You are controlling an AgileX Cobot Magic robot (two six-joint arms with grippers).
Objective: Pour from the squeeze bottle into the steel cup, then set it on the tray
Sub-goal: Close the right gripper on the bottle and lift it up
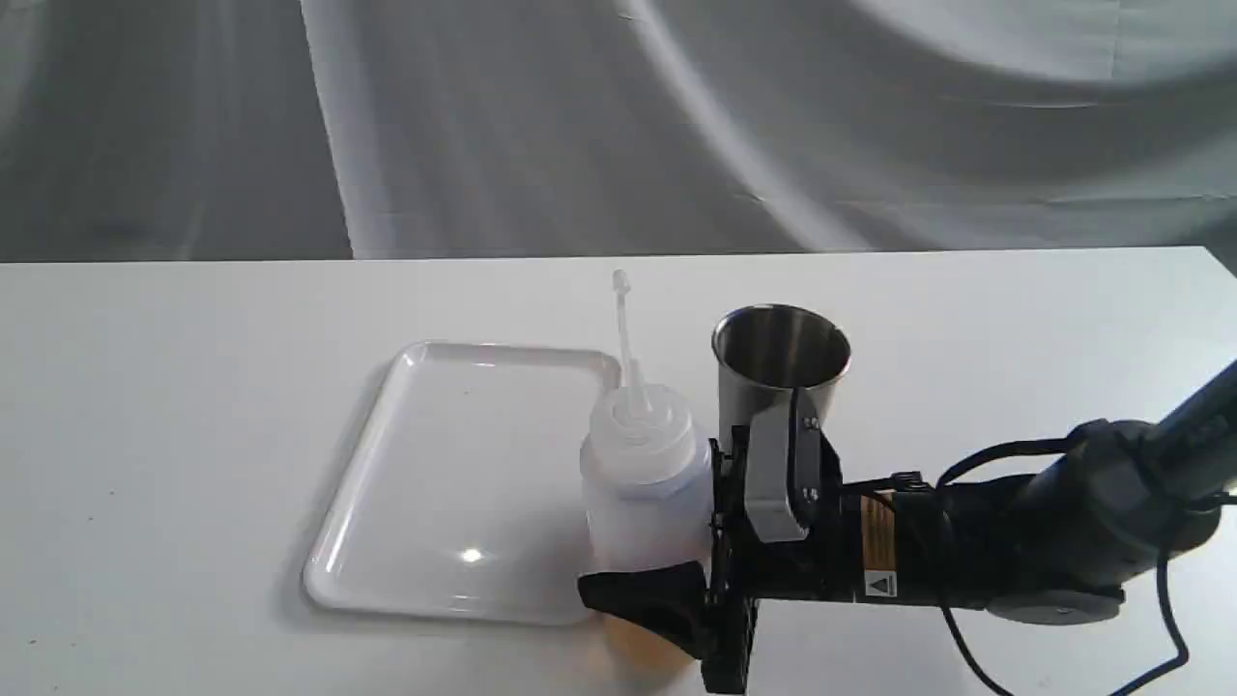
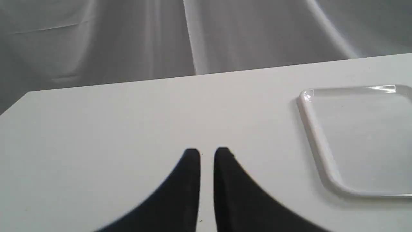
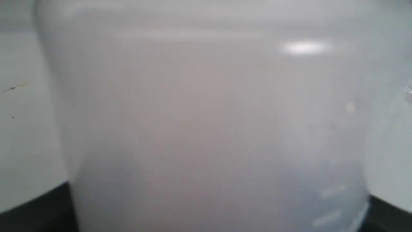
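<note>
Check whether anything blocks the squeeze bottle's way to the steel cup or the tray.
Nothing visible does. The squeeze bottle, in the right gripper, stands beside the steel cup, nothing between them; the tray on its other side holds nothing.

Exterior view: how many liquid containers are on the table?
2. The squeeze bottle stands by the near right corner of the tray; the steel cup stands just behind it, to the right. None seems hidden.
</note>
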